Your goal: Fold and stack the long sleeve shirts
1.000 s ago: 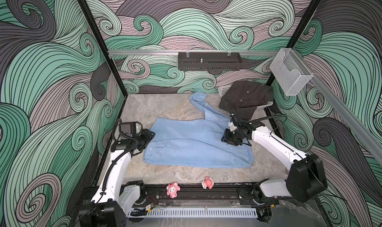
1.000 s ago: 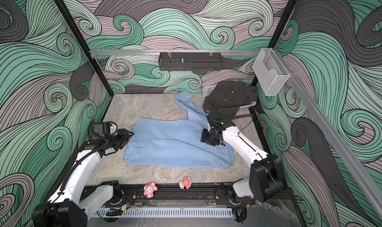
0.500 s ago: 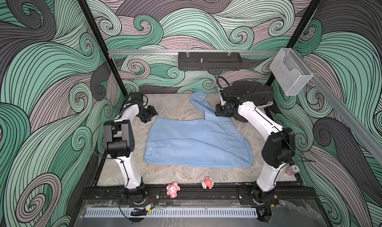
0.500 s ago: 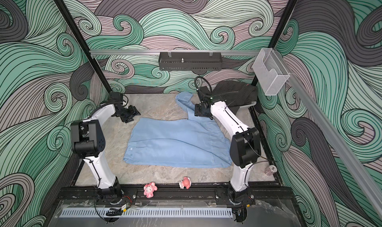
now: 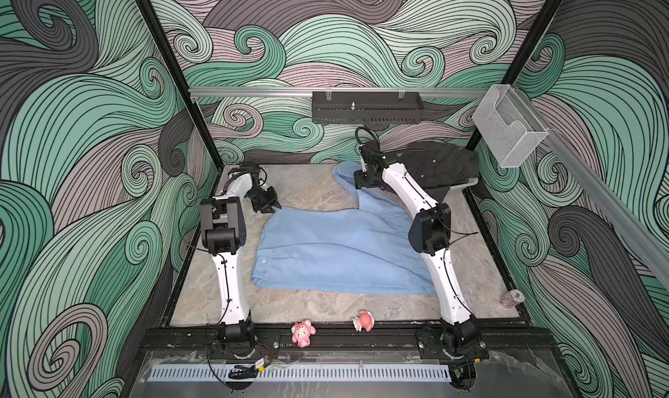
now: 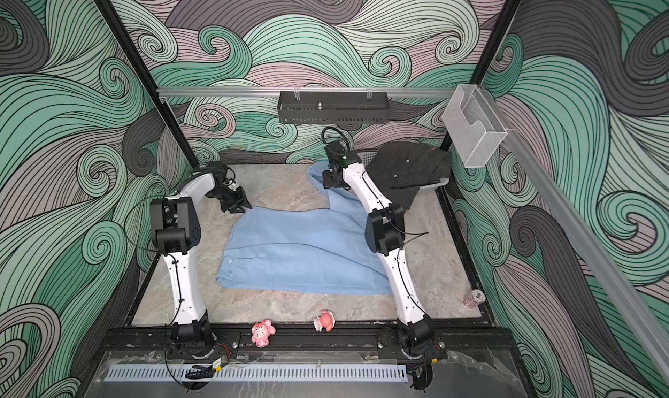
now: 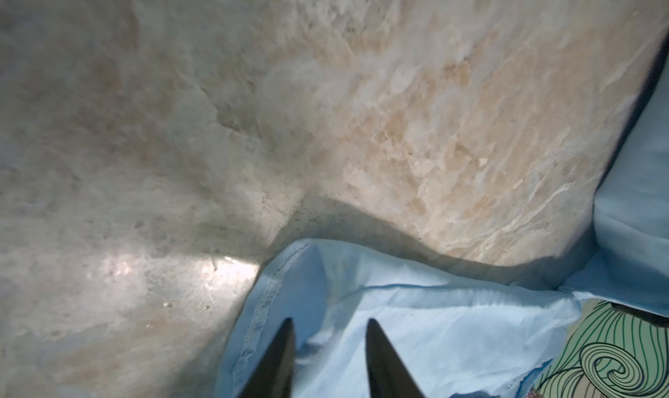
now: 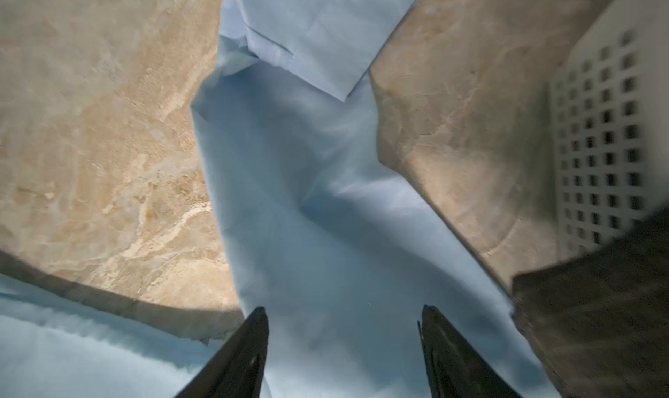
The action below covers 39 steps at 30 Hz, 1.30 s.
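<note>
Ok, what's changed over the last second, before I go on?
Both arms reached from front to back: left gripper to the far left corner of the light blue button-front shirt, right gripper over its sleeve, fingers apart, nothing visibly gripped. That shirt and the dark charcoal shirt stayed put.

High front views, same scene, wrist cameras near tabletop (image 7: 181, 124)

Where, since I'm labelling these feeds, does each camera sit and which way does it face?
Top views: high in front, looking down and back over the table; both arms show.
Left wrist: on the left arm, facing a hemmed corner of the light blue shirt; left gripper shows.
Right wrist: on the right arm, facing along that shirt's sleeve toward the basket; right gripper shows.
Shared: both wrist views see that shirt.
</note>
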Available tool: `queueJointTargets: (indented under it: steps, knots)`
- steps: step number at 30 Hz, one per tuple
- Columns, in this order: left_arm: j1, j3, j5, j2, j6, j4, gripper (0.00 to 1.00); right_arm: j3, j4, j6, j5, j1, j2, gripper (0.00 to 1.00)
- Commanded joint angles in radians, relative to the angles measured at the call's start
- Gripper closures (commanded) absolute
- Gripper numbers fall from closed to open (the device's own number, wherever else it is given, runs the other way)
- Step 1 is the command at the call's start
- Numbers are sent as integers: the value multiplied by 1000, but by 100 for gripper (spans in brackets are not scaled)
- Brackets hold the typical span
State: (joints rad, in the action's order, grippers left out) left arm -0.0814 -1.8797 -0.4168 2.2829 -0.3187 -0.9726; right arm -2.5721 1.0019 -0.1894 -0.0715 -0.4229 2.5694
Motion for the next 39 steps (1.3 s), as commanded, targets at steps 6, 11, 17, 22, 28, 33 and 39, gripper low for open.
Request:
queueJointTargets:
  steps: [6, 11, 17, 22, 28, 33, 39]
  knots:
    - [5, -59, -50, 61, 51, -105, 89, -166, -40, 49, -1, -17, 153, 31]
    - [3, -59, -35, 51, 55, -100, 100, -166, -61, 23, 23, -16, 160, 67]
    - [0, -46, -33, 39, 54, -86, 100, -155, -72, 3, 12, 0, 120, 98]
    - [4, -35, -52, 32, 39, -68, 100, -111, -134, -7, -82, 25, 88, 38]
    - [5, -32, -60, 23, 33, -61, 100, -175, -171, -25, -114, 54, 175, 33]
    - [12, -32, -69, 18, 29, -58, 100, -177, -268, -36, -112, 66, 224, 26]
    - [14, -37, -65, 9, 30, -59, 100, -210, -299, -72, -22, 65, 277, 29]
